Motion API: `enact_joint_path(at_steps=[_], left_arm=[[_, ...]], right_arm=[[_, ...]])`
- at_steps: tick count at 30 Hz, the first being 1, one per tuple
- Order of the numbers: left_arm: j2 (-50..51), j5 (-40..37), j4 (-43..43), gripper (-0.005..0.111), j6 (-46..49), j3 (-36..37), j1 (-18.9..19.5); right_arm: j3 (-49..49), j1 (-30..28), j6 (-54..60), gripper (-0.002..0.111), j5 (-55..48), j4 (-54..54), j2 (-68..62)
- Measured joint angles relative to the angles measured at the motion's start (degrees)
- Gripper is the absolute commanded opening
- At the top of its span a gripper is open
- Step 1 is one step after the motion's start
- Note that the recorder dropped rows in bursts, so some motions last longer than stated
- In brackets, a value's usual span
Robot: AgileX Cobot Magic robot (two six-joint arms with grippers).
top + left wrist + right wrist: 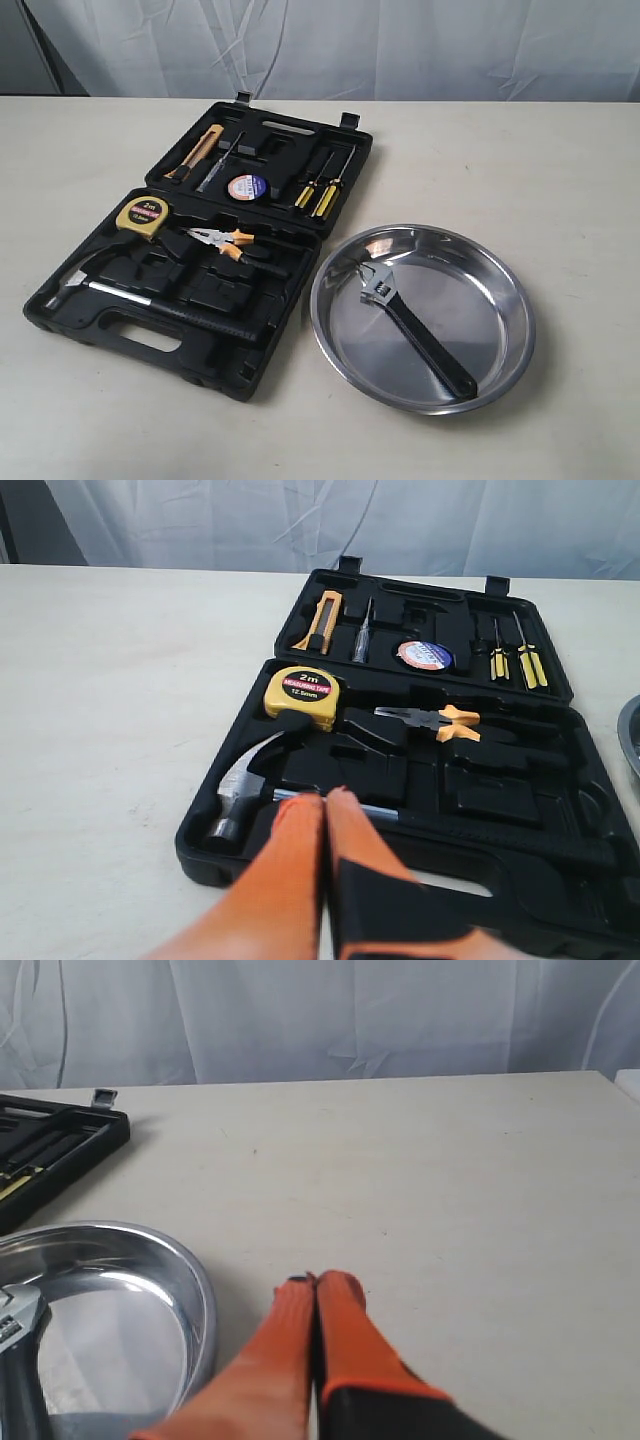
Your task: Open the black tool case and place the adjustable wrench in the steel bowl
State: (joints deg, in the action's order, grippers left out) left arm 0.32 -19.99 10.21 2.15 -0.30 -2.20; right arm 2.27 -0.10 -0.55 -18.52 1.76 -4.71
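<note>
Inside steel bowl [478,285], adjustable wrench [418,338] nears rim.

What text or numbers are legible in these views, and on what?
"2m": label on the yellow tape measure.
"MEASURING TAPE": red band of that label.
"12.5mm": below the band, barely legible.
Label on the electrical tape roll: too blurred to read.
Any marking on the adjustable wrench: too small to read.
</note>
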Motion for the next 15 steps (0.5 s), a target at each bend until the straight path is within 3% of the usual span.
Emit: enact_joint_path(at_steps=[15], left_arm=[[0.0, 0.0, 0.0, 0.0, 0.0, 0.0, 0.0]], right_arm=[[-1.98, 0.0, 0.55, -0.001, 0.57, 0.33, 1.25]])
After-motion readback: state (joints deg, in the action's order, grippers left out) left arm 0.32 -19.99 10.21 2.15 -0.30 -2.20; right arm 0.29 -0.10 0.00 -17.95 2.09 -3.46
